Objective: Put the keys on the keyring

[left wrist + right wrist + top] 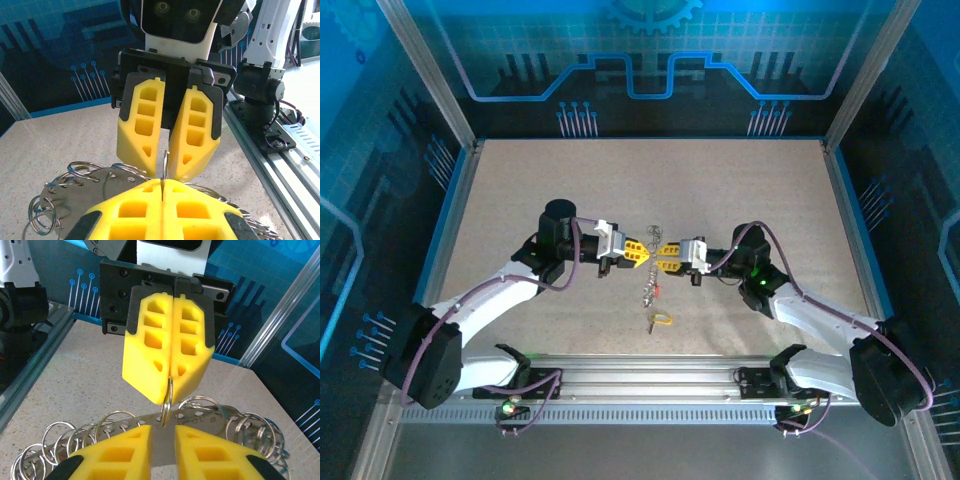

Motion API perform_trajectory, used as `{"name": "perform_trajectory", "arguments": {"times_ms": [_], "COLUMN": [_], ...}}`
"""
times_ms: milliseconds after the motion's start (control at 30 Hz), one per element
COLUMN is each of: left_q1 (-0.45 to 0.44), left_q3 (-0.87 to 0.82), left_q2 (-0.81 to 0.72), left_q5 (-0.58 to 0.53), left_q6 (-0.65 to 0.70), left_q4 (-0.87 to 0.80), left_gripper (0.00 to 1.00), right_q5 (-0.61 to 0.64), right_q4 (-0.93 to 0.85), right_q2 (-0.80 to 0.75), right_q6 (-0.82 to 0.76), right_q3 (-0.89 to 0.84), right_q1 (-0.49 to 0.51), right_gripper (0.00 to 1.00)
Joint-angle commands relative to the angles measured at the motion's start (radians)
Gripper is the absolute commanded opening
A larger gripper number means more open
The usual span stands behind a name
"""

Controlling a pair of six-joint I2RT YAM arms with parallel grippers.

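**Ring pinched on the left, keys not yet in hand**

My left jaws are pressed together on the keyring (165, 165). It stands edge-on in the seam between the pads, part of its loop poking past the tips. My right jaws sit nose to nose with them, spread only a little, with the ring's wire in the gap. I judge they are not gripping it.

Both pairs meet above the middle of the counter (520, 200). The ring looks thin, stiff and light, and bare metal of that sort should be slippery. A flat pinch across the wire, as my left has it, seems the right hold, leaving the free arc open for threading.

Just under the tips is a flat metal plate (200, 415) fringed with a crowd of spare wire rings (250, 432). It hangs from my ring. Those loops could snag, and they leave little room to work.

The yellow-headed key (661, 320) lies toward the near edge, about midway across. The red-headed key (655, 291) is just beyond it, by the trailing rings. From overhead it is too small to say whether it is already threaded. Both keys are tiny and lie flat, so I would take them by the coloured head.
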Motion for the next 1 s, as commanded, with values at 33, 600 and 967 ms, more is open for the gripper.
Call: {"name": "perform_trajectory", "arguments": {"times_ms": [33, 600, 967], "left_q1": [-0.005, -0.006, -0.008], "left_q3": [0.036, 0.033, 0.036], "left_q2": [0.003, 0.008, 0.008], "left_q5": [0.011, -0.017, 0.007], "left_q6": [0.003, 0.013, 0.049], "left_q4": [0.004, -0.019, -0.069], "left_gripper": [0.00, 0.00, 0.16], "right_q5": [0.001, 0.022, 0.034], "right_q4": [0.025, 0.030, 0.022], "right_q2": [0.003, 0.006, 0.008], "right_q6": [0.018, 0.034, 0.026], "right_q3": [0.032, 0.034, 0.036], "right_q1": [0.018, 0.021, 0.023], "right_gripper": [0.21, 0.12, 0.00]}}
